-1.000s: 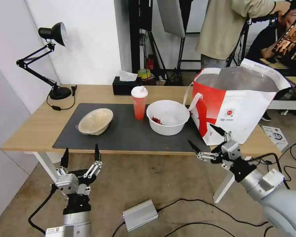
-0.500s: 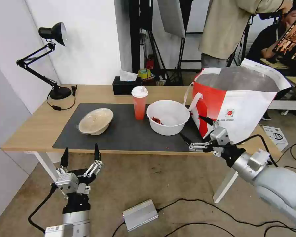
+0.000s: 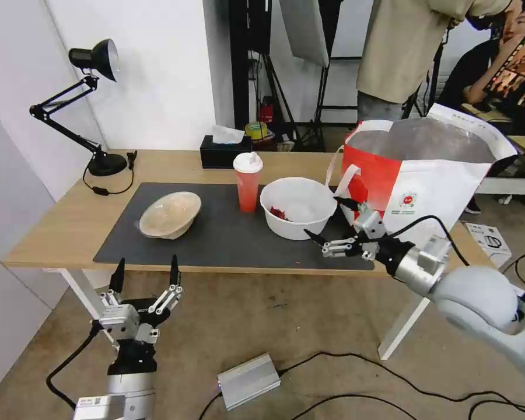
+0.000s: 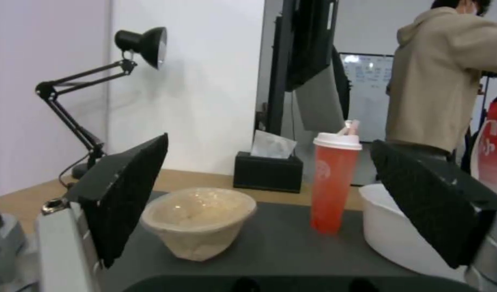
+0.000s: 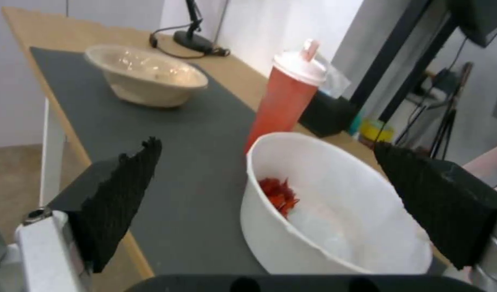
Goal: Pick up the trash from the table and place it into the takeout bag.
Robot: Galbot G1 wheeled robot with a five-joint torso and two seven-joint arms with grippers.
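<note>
On the dark mat of the table (image 3: 58,233) stand a shallow beige bowl (image 3: 170,214) (image 4: 199,221) (image 5: 145,75), a tall red cup with a white lid (image 3: 247,181) (image 4: 334,181) (image 5: 285,93), and a big white bowl with red scraps (image 3: 298,207) (image 5: 335,211). The red-and-white takeout bag (image 3: 426,186) stands open at the table's right end. My right gripper (image 3: 324,219) (image 5: 270,202) is open just to the right of the white bowl, above rim height, its fingers apart from the bowl. My left gripper (image 3: 146,274) (image 4: 270,202) hangs open in front of the table's front edge, facing the beige bowl.
A black desk lamp (image 3: 93,105) stands at the table's back left and a black tissue box (image 3: 223,153) behind the cup. Cables and a silver box (image 3: 248,380) lie on the floor. A person in a beige hoodie (image 3: 408,46) stands behind the bag.
My right gripper has moved left, from beside the bag's front corner to the white bowl's right side. The left gripper has stayed put.
</note>
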